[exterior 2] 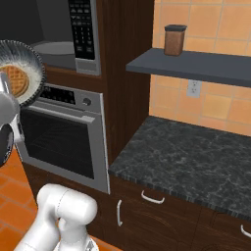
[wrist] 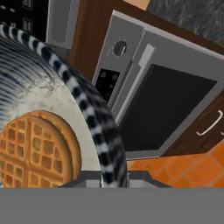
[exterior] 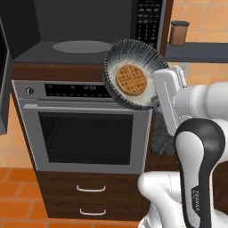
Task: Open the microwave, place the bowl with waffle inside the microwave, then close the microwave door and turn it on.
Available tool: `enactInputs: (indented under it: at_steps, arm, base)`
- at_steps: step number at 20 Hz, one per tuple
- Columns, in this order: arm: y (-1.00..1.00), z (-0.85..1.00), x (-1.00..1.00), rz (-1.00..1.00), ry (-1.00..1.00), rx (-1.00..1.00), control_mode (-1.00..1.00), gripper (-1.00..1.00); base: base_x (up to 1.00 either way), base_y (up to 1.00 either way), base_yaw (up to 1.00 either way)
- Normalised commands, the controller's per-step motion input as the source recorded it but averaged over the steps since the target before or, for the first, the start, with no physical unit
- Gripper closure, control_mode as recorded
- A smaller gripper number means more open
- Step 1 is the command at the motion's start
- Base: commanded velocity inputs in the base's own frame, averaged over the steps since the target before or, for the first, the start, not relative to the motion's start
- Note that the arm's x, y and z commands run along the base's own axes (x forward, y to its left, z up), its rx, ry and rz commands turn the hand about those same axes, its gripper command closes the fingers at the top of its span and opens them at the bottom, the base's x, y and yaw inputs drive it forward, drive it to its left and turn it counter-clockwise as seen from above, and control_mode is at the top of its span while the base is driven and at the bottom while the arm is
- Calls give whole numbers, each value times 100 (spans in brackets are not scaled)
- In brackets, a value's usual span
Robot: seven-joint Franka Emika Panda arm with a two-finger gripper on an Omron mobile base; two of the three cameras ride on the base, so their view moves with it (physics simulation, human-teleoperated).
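Note:
The microwave [exterior: 89,22] stands open above the oven, its dark cavity and round grey turntable [exterior: 82,46] exposed. The microwave door [exterior: 2,75] hangs open at the far left edge. My gripper [exterior: 156,91] is shut on the right rim of the speckled bowl [exterior: 133,51], which is tilted steeply with its inside facing the cameras. The golden waffle [exterior: 132,80] rests against the bowl's floor. The bowl hangs just below and to the right of the cavity opening, in front of the oven's control panel. In the hand view the rim of the bowl [wrist: 87,105] passes between my fingertips [wrist: 89,178], beside the waffle [wrist: 35,148].
The steel oven [exterior: 84,133] with its bar handle sits under the microwave, with wooden drawers [exterior: 91,196] below. The keypad strip [exterior 2: 82,29] lies right of the cavity. A shelf [exterior 2: 196,66] carrying a brown jar [exterior 2: 174,40] and a dark stone counter [exterior 2: 196,157] stand to the right.

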Motion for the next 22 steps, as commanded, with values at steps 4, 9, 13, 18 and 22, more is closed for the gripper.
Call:
enactInputs:
  at_steps: [4, 9, 13, 18, 22]
  arm:
    - [84, 81, 36, -3, 0, 0, -100, 100]
    - [33, 38, 51, -24, -2, 0, -100, 100]
    - [3, 3, 60, -28, -1, 0, -100, 100]
    - [28, 12, 77, -10, 7, 0, -100, 100]
    - [14, 25, 83, 0, 17, 0, -100, 100]
  base:
    - [0, 0, 0]
    - [0, 0, 0]
    - [0, 0, 0]
    - [0, 0, 0]
    - [0, 0, 0]
